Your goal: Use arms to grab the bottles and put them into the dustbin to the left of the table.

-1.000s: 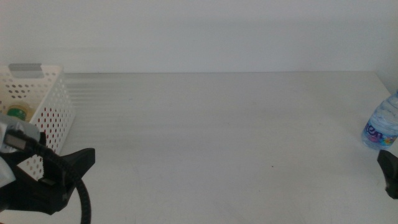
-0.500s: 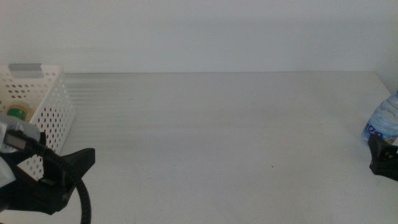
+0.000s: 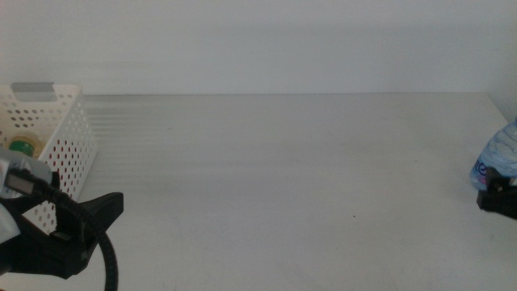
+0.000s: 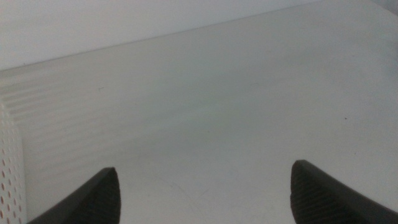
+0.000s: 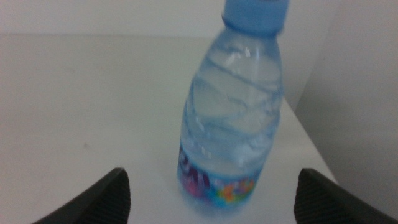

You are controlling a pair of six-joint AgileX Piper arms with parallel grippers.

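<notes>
One bottle is all I have left to deal with on the surface, and my right gripper [image 5: 208, 199] is lined up on it with its two dark jaws spread wide. Straight ahead of that gripper, between the jaw tips but not yet touched by either, stands the small clear plastic water bottle with the blue cap [image 5: 231, 118], upright, its colourful label band low on the body. In the middle view the same gripper [image 3: 499, 198] sits at the far right edge, just in front of the bottle [image 3: 497, 156], which stands near the surface's right border.

I judge this to be the approach step of the last pick: the jaws frame the bottle but there is no contact yet. The next move calls for easing forward until the body sits deep between the jaws, then closing gently on the ribbed middle, since thin plastic may dent or slip, and the edge is close behind it.

My left gripper [image 4: 205, 193] waits with jaws parted over bare white-grey matte surface [image 4: 217, 106], holding nothing. Just beside it is the white perforated plastic dustbin with a grey-topped rim [image 3: 60, 133], well apart from the bottle, so a long carry across, or a handover, lies ahead. Something green and yellow shows inside the dustbin; I cannot tell what.
</notes>
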